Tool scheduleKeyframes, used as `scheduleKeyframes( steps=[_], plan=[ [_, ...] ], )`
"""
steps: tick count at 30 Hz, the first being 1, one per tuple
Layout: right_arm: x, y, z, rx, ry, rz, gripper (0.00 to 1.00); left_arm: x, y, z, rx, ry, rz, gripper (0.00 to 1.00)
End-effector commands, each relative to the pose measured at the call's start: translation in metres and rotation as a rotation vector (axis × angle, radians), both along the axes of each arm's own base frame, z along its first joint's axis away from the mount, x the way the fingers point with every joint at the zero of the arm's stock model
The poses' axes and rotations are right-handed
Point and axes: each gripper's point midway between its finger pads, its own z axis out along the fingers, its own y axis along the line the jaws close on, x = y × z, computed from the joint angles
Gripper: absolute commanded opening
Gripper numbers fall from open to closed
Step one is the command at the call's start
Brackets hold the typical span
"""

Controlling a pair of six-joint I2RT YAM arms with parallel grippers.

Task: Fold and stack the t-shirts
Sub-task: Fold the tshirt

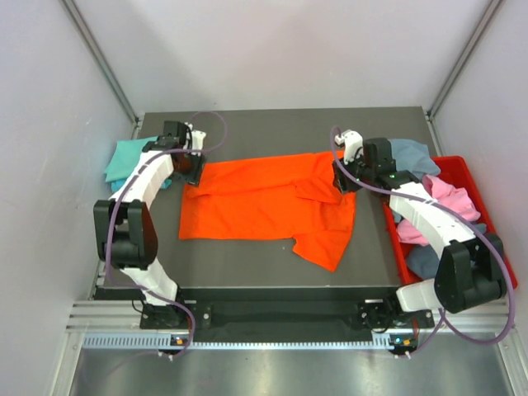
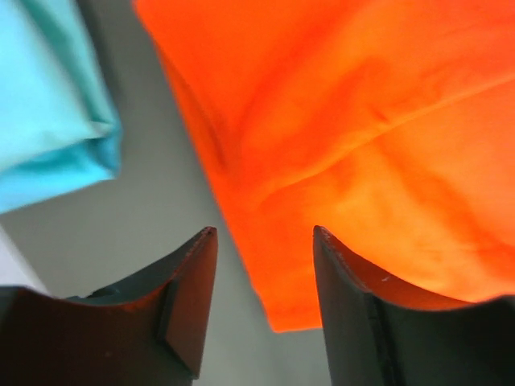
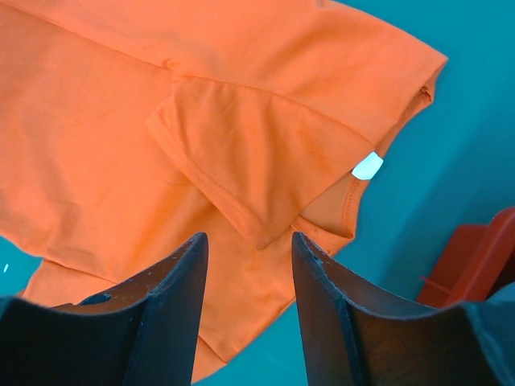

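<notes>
A bright orange t-shirt (image 1: pixel 264 202) lies spread across the dark table (image 1: pixel 247 272), one sleeve folded over near its right end, a small white neck label (image 3: pixel 368 166) showing. My left gripper (image 1: pixel 191 167) hangs open just above the shirt's left corner (image 2: pixel 282 305), nothing between its fingers (image 2: pixel 193 289). My right gripper (image 1: pixel 345 177) is open above the folded sleeve (image 3: pixel 249 153), holding nothing. A teal t-shirt (image 1: pixel 125 161) lies folded at the table's left edge. Pink (image 1: pixel 454 202) and grey-blue (image 1: pixel 410 154) t-shirts sit in the bin at right.
A rigid red plastic bin (image 1: pixel 483 206) stands at the table's right edge, beside the right arm. Grey walls and metal frame posts close in the back and sides. Bare table shows along the far edge and in front of the orange shirt.
</notes>
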Motion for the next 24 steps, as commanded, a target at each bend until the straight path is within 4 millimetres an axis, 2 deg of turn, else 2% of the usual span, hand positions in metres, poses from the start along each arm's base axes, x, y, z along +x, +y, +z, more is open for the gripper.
scheduleKeyframes(
  steps=[1, 4, 6, 11, 14, 22, 24],
  plan=[
    [0.006, 0.011, 0.023, 0.031, -0.071, 0.040, 0.47, -0.014, -0.015, -0.004, -0.200, 0.159, 0.101, 0.54],
    [0.012, 0.016, 0.014, 0.046, -0.043, 0.044, 0.47, -0.013, -0.024, -0.008, -0.275, 0.215, 0.145, 0.51],
    [0.017, 0.022, 0.012, 0.059, -0.033, 0.051, 0.47, -0.011, -0.013, -0.011, -0.286, 0.220, 0.195, 0.51],
    [0.031, 0.032, 0.019, 0.079, -0.041, 0.068, 0.46, -0.009, -0.005, -0.024, -0.272, 0.245, 0.216, 0.51],
    [0.035, 0.034, 0.017, 0.079, -0.034, 0.074, 0.46, -0.006, -0.003, -0.033, -0.272, 0.272, 0.225, 0.49],
    [0.036, 0.037, 0.009, 0.082, -0.010, 0.080, 0.45, 0.011, 0.006, -0.049, -0.257, 0.282, 0.246, 0.43],
    [0.036, 0.036, 0.004, 0.073, 0.001, 0.082, 0.45, 0.015, 0.012, -0.046, -0.243, 0.269, 0.254, 0.43]
  ],
)
